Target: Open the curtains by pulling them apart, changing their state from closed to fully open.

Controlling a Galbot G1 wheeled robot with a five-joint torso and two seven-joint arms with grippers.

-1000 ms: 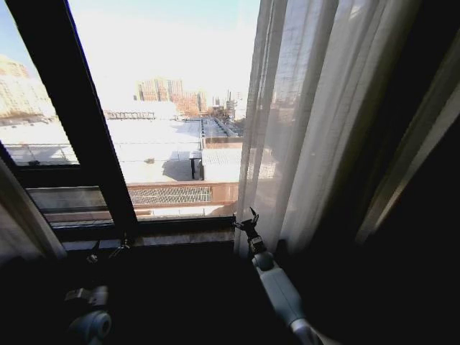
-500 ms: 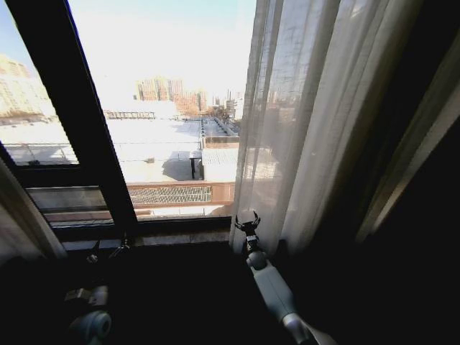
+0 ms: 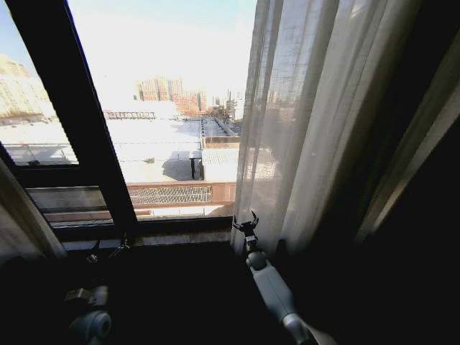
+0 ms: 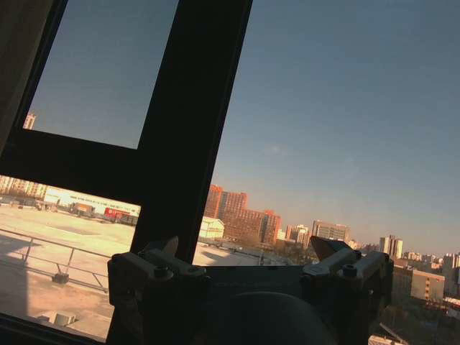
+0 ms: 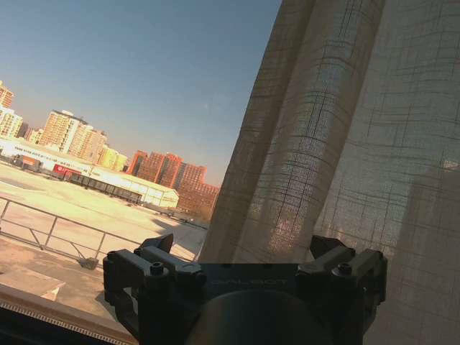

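Observation:
The right curtain [image 3: 302,129], a sheer white pleated panel, hangs gathered on the right side of the window. Its inner edge falls to the sill at the picture's middle. My right gripper [image 3: 247,221] is open at the foot of that edge, with its fingers close against the fabric. In the right wrist view the curtain [image 5: 338,129] hangs just beyond the open right gripper [image 5: 244,241], with nothing between the fingers. The left curtain [image 3: 20,215] shows as a strip at the far left. My left gripper [image 3: 108,248] sits low by the sill. In its wrist view the left gripper [image 4: 248,244] is open and empty.
A black window frame bar [image 3: 79,115] slants across the bare glass, with a dark sill [image 3: 144,233] below it. Rooftops and buildings lie outside. A dark wall or drape [image 3: 424,215] fills the far right.
My right gripper has shifted slightly left along the sill at the curtain's edge. The left arm has not moved.

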